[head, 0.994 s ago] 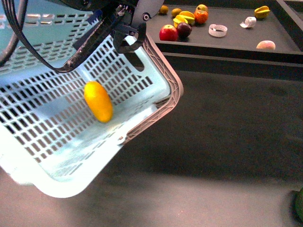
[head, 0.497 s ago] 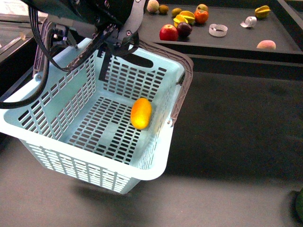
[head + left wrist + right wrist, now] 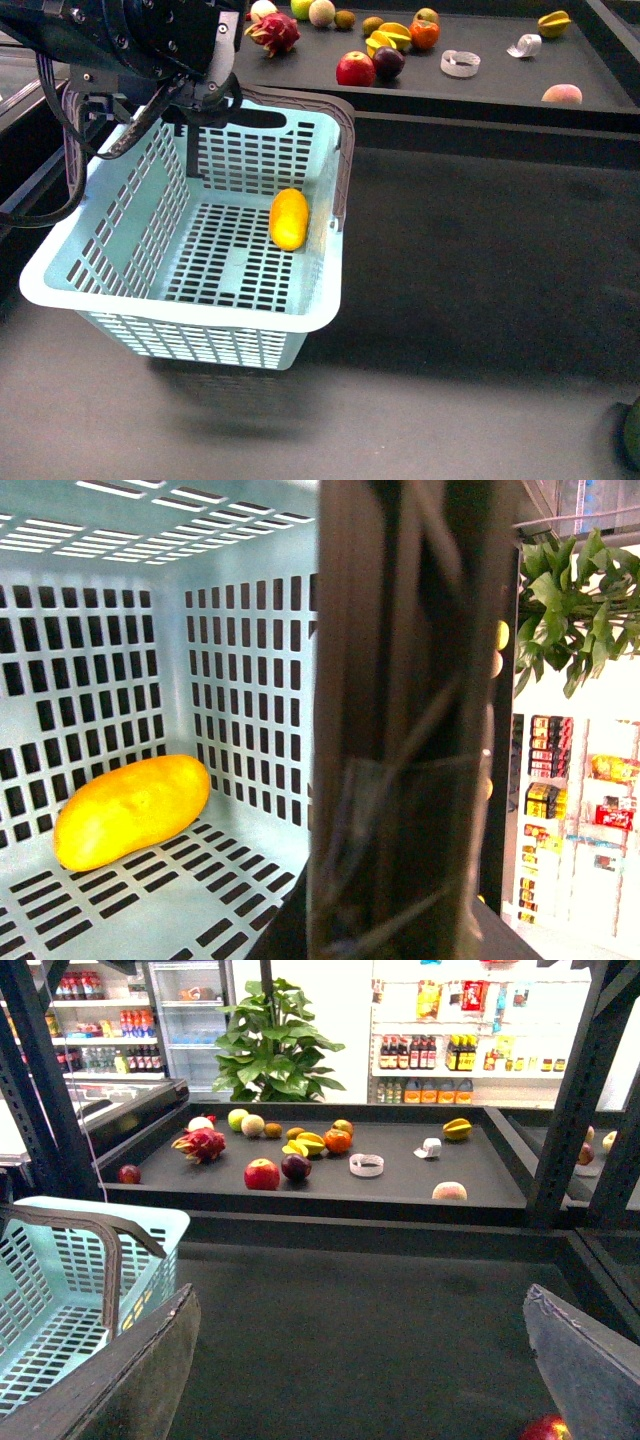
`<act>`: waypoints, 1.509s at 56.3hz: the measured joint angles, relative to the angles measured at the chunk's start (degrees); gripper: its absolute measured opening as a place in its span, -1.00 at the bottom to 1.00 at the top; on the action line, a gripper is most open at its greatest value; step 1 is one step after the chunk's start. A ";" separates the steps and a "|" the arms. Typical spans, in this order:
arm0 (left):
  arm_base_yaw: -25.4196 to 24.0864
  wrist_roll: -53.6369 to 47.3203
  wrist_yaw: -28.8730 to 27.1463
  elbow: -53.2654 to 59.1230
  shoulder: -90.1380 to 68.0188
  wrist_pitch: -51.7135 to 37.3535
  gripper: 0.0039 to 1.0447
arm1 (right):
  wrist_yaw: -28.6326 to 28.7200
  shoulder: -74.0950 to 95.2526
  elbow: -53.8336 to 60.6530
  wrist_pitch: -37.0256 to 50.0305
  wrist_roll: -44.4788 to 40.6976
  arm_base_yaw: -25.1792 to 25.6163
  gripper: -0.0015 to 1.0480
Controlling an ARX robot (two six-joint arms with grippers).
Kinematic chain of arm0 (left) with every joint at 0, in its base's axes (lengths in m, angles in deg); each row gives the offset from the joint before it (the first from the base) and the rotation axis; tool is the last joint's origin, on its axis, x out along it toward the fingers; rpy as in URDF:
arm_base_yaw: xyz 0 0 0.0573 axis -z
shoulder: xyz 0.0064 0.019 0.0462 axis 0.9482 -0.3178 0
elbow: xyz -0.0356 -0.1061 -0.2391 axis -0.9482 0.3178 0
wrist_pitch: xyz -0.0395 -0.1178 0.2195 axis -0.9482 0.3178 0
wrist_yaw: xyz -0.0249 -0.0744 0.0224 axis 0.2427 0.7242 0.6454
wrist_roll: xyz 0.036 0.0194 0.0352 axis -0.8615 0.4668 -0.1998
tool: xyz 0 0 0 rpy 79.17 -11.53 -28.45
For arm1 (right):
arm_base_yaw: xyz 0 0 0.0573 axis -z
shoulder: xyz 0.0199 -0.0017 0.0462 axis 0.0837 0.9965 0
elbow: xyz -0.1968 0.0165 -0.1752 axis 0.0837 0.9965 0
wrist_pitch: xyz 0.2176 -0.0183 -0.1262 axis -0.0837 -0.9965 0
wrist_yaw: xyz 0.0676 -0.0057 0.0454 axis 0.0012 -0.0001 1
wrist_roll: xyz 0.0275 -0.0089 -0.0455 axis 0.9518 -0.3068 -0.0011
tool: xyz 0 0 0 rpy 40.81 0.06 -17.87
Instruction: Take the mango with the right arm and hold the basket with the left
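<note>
The basket hung clear of the dark floor, carried by the left arm at its far rim. The left claw sat at the handle there, clenched on it. In the left wrist view the handle filled the middle of the frame.

The mango lay loose on the slotted floor of the basket, against the wall on the robot's right. The right claw stood released and empty, fingers wide apart, well away from the basket.

Risks noted:
- The basket hung from one edge only. Any tilt or swing could send the mango rolling.
- A slip would likely drop basket and fruit together.
- The other handle stood beside the mango and could foul any reach in from that side.
</note>
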 joint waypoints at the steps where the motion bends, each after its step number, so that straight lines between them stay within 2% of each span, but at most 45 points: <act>1: -0.07 0.02 0.11 -0.02 -0.04 0.09 -0.90 | 0.00 0.00 0.00 0.00 0.00 0.00 0.84; 8: -0.79 0.57 1.60 -1.42 -0.46 3.69 -0.90 | 0.00 0.00 0.00 0.00 0.00 0.00 0.84; 10: -0.81 0.48 1.84 -1.90 -0.50 4.92 -0.83 | 0.00 0.00 0.00 0.00 0.00 0.00 0.84; 18: -1.05 0.24 1.18 -2.69 -1.18 8.76 -0.35 | 0.00 0.00 0.00 0.02 0.00 0.00 0.84; 24: -1.07 0.37 1.31 -2.67 -1.40 9.94 0.16 | 0.00 0.00 0.00 0.00 0.00 0.00 0.84; 37: -0.74 -0.11 1.03 -0.77 -1.36 8.96 0.88 | -0.02 0.00 0.00 0.00 0.00 0.00 0.84; 41: -0.68 -0.13 1.01 -0.22 -0.96 8.72 0.83 | 0.00 0.00 0.00 0.00 0.00 0.00 0.84; 85: -0.66 -0.70 0.85 3.21 2.49 7.85 0.85 | 0.00 0.00 0.00 0.00 0.00 0.00 0.84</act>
